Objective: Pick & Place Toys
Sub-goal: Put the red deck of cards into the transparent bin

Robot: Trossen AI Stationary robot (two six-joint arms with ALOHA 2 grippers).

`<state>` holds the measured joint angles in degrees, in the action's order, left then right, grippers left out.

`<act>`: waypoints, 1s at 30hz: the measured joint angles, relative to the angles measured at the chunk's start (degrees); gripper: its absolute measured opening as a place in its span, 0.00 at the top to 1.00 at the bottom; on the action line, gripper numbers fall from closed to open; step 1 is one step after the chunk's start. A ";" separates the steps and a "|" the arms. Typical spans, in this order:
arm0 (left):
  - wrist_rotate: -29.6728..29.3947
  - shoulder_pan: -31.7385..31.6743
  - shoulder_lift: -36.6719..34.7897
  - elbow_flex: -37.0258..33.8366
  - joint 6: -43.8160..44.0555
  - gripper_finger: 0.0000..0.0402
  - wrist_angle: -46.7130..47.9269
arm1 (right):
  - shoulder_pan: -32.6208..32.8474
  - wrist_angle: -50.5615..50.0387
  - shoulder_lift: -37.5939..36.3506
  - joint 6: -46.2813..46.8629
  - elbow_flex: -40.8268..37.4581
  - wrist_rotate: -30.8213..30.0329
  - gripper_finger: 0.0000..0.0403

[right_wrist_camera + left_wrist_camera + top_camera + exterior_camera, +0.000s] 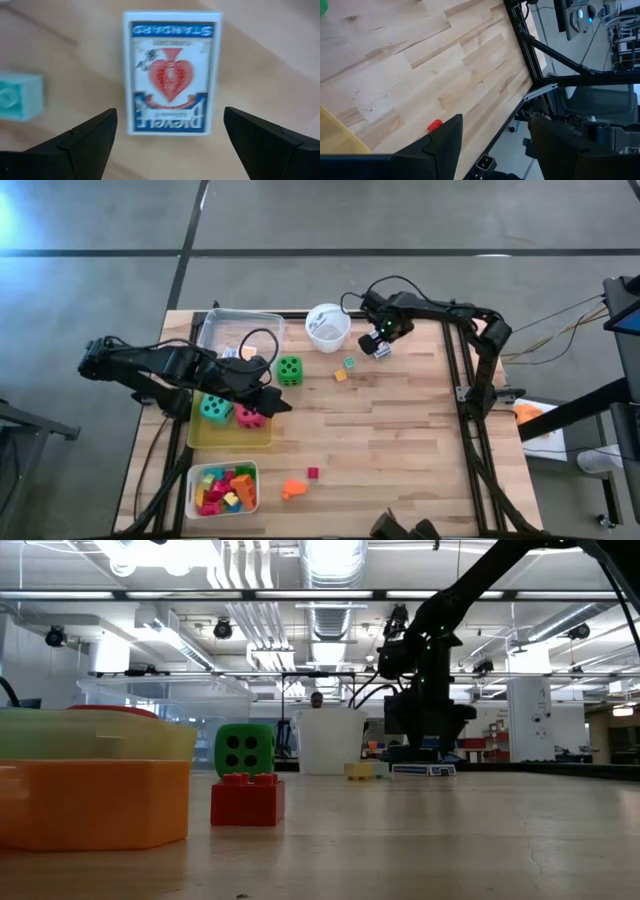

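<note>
A card pack lies flat on the wooden table at the far right, a teal block beside it. My right gripper hangs open just above the pack, pointing down, one finger on either side and touching nothing. My left gripper is open and empty above the near right edge of the yellow tray, which holds a teal die and a red die. A green die stands on the table next to that tray. A red block and an orange block lie near the front.
A white cup stands close to the left of the right gripper. A clear tray sits at the far left, and a white tray with several blocks at the near left. A small yellow block lies mid-table.
</note>
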<state>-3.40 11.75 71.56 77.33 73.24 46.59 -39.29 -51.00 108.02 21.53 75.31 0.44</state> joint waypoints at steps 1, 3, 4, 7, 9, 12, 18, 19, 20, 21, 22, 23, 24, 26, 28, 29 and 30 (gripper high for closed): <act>-0.02 0.00 -0.01 -0.01 -0.01 0.45 0.00 | -0.03 -0.03 -0.05 -0.78 0.06 1.20 0.10; -0.01 0.00 0.01 -0.01 0.00 0.45 0.00 | 0.08 0.36 -0.06 -2.40 0.26 2.40 0.10; 0.00 0.00 0.01 -0.01 0.00 0.45 0.00 | 0.21 0.33 -0.06 -2.42 0.28 2.44 0.10; -0.01 0.00 -0.01 -0.01 0.01 0.45 0.01 | 0.36 0.75 -0.06 -2.24 0.17 2.50 0.10; -0.02 0.00 0.01 -0.01 0.01 0.45 0.02 | 0.44 1.97 -0.06 -2.31 -0.13 2.48 0.10; 0.00 0.00 -0.01 -0.03 0.01 0.45 0.00 | 0.50 3.08 -0.06 -2.48 -0.66 1.84 0.10; -0.02 0.00 0.01 -0.03 0.23 0.45 0.00 | 0.52 4.28 -0.01 -2.37 -0.83 -0.58 0.10; -0.01 0.00 0.00 -0.03 0.23 0.45 0.00 | 0.50 4.28 0.13 -2.23 -0.83 -0.63 0.10; -0.02 0.00 0.00 -0.03 0.25 0.45 0.00 | 0.50 4.25 0.45 -2.24 -0.83 -0.64 0.10; 0.00 0.00 0.00 -0.03 0.24 0.45 0.00 | 0.51 4.26 0.90 -2.25 -0.84 -0.61 0.10; -0.01 0.00 -0.01 -0.03 0.24 0.45 0.00 | 0.56 4.21 1.52 -2.24 -0.86 -0.52 0.10; -0.01 0.00 0.00 -0.03 0.25 0.45 0.00 | 0.68 4.18 2.11 -2.18 -0.86 -0.36 0.10; -0.01 0.00 0.01 -0.03 0.25 0.45 -0.01 | 0.70 4.12 2.56 -2.18 -0.79 -0.51 0.10; 0.00 0.00 0.01 -0.03 0.25 0.45 0.00 | 0.72 3.83 3.39 -2.18 -0.58 -0.44 0.10; 0.00 0.00 0.01 -0.03 0.25 0.45 0.00 | 0.81 3.65 4.00 -2.01 -0.55 -0.41 0.10; 0.06 0.00 0.01 -0.03 0.25 0.45 -0.02 | 0.82 3.66 4.07 -1.87 -0.57 -0.45 0.10; 0.24 0.00 0.01 -0.03 0.27 0.45 -0.02 | 0.90 3.68 4.12 -1.64 -0.58 -0.75 0.10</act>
<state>-3.16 11.75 71.57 77.30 73.52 46.57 -38.39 -47.32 112.14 19.89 74.74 -0.32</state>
